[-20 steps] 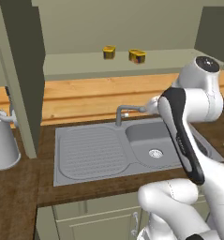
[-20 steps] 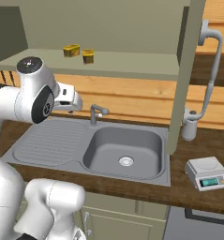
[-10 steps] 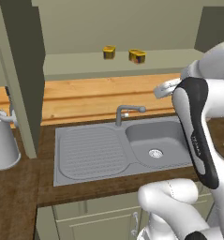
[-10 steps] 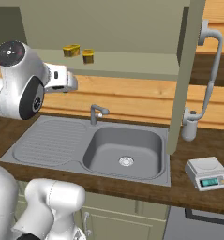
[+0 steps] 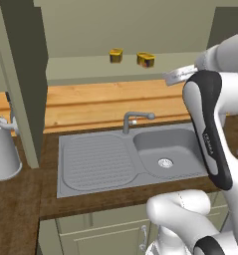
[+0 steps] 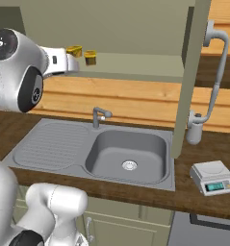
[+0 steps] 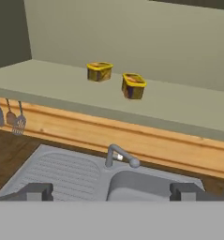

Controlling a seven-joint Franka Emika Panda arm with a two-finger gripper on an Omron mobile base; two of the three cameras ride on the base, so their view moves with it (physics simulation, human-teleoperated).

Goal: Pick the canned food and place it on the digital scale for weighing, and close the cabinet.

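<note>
Two yellow-and-brown cans stand on the shelf of the open cabinet (image 7: pixel 132 28). The canned food (image 7: pixel 99 71) is the squatter, left, farther one, also seen in the base views (image 5: pixel 116 55) (image 6: pixel 74 50). The narrower can (image 7: pixel 133 86) stands to its right, nearer the shelf edge. My gripper (image 7: pixel 111 192) is open and empty, held at about shelf height in front of the cans and apart from them. The digital scale (image 6: pixel 211 177) sits on the dark counter at the right. The cabinet doors (image 5: pixel 21 74) (image 6: pixel 188 81) stand open.
Below the shelf lie a grey sink (image 6: pixel 128 153) with a drainboard and a faucet (image 5: pixel 135 119). A wooden backsplash (image 5: pixel 100 102) runs behind it. A soap pump bottle (image 6: pixel 195 130) stands beside the right door, and utensils (image 7: pixel 10 117) hang at the left.
The arm has risen from faucet height to shelf height, bringing the hand nearer the cans. The cans, the scale and the doors have not moved.
</note>
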